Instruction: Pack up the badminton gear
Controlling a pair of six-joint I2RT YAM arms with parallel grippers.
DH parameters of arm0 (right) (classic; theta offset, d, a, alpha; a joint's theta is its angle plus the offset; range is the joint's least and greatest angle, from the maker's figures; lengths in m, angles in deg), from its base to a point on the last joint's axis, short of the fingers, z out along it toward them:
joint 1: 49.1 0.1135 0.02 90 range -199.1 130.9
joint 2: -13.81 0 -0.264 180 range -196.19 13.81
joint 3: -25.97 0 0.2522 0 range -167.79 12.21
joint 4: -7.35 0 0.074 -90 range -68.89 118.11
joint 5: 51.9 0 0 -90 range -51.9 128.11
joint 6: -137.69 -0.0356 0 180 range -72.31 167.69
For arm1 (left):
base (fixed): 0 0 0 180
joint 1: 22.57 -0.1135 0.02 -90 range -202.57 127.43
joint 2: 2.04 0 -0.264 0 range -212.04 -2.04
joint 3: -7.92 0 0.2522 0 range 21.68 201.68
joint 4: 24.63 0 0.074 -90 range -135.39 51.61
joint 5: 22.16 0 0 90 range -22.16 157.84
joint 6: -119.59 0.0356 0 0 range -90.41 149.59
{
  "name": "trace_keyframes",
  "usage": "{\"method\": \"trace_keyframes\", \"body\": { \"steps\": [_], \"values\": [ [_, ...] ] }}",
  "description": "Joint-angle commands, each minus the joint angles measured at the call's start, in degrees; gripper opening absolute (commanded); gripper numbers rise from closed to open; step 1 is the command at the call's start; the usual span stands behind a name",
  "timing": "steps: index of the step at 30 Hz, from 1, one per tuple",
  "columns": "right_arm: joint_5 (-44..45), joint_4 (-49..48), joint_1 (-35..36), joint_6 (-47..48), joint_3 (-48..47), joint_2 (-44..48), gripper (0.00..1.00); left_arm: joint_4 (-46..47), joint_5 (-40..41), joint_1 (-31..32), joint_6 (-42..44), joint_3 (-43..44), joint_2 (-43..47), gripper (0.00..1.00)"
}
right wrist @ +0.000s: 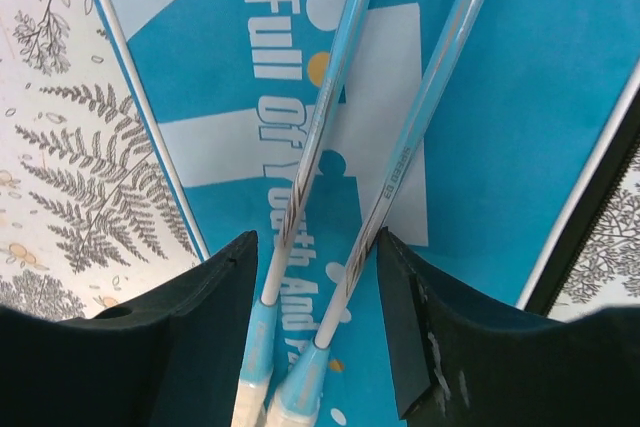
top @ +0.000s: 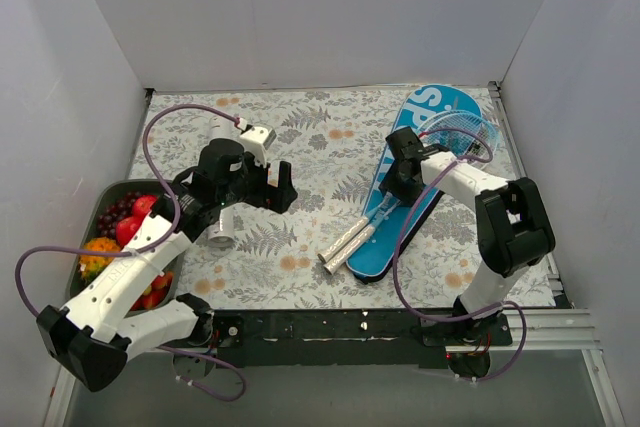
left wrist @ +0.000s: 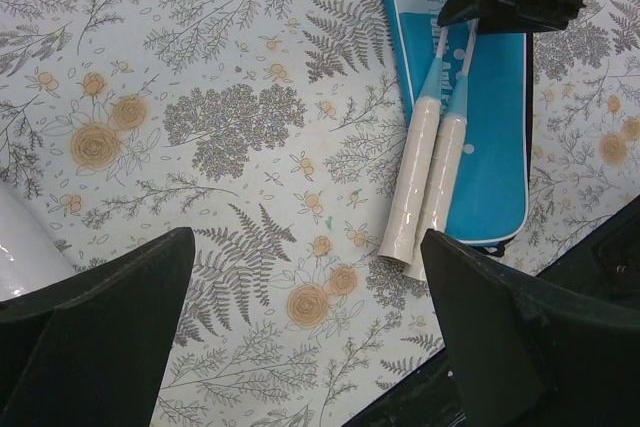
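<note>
Two light-blue-framed rackets [top: 400,197] lie side by side on the long blue cover [top: 432,112], with their silvery handles [top: 345,242] sticking out over the table. My right gripper [top: 402,179] is low over the racket shafts. In the right wrist view it [right wrist: 318,267] is open, and its jaws straddle both shafts [right wrist: 330,117] just above the handles. My left gripper [top: 283,189] is open and empty above the table, left of the handles [left wrist: 425,182]. The white cardboard tube [top: 222,229] lies under my left arm and also shows in the left wrist view [left wrist: 22,247]. No shuttlecocks are in view.
A dark tray of colourful fruit [top: 103,192] stands at the left edge beside my left arm. White walls close in the table on three sides. The floral tablecloth [top: 310,137] shows between the two grippers. The black front rail [top: 330,325] runs along the near edge.
</note>
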Motion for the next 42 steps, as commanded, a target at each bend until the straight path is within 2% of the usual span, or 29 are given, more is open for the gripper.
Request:
{"method": "trace_keyframes", "body": {
  "steps": [1, 5, 8, 11, 12, 15, 25, 30, 35, 42],
  "values": [
    [1.12, 0.32, -0.23, -4.22, -3.03, -3.02, 0.59, 0.94, -1.71, 0.23, 1.2, -1.44, 2.0, 0.98],
    [1.2, 1.28, -0.23, -4.31, -4.52, -6.1, 0.58, 1.2, -2.41, 0.23, 1.47, -2.32, 2.7, 0.98],
    [1.47, 1.99, -0.23, -3.96, -5.67, -8.56, 0.53, 1.11, -2.41, 0.23, 1.9, -2.85, 2.97, 0.98],
    [1.03, 1.37, -0.23, -3.52, -5.32, -9.7, 0.34, 1.29, -2.24, 0.23, 1.91, -3.2, 3.58, 0.98],
    [0.77, 1.2, -0.23, -3.52, -5.23, -9.79, 0.19, 1.38, -2.15, 0.23, 1.91, -3.46, 3.67, 0.98],
    [0.85, 1.11, -0.23, -3.08, -5.05, -9.88, 0.01, 1.29, -1.8, 0.23, 1.91, -3.99, 3.85, 0.98],
    [4.89, 2.6, -0.23, 0.78, -2.95, -2.77, 0.01, 0.15, -1.01, 0.23, 1.73, -2.42, 3.76, 0.98],
    [8.84, 6.02, -0.93, 4.64, -2.59, 5.84, 0.01, -0.29, -1.18, 0.23, 1.38, -1.18, 4.02, 0.98],
    [8.76, 8.05, -2.51, 7.02, 0.3, 14.7, 0.01, 0.49, -4.07, 0.23, 1.11, -0.57, 3.32, 0.98],
    [9.64, 10.34, -3.13, 9.31, 6.28, 23.33, 0.01, 2.52, -7.51, 1.72, -0.46, 1.63, -3.0, 0.98]
  ]
}}
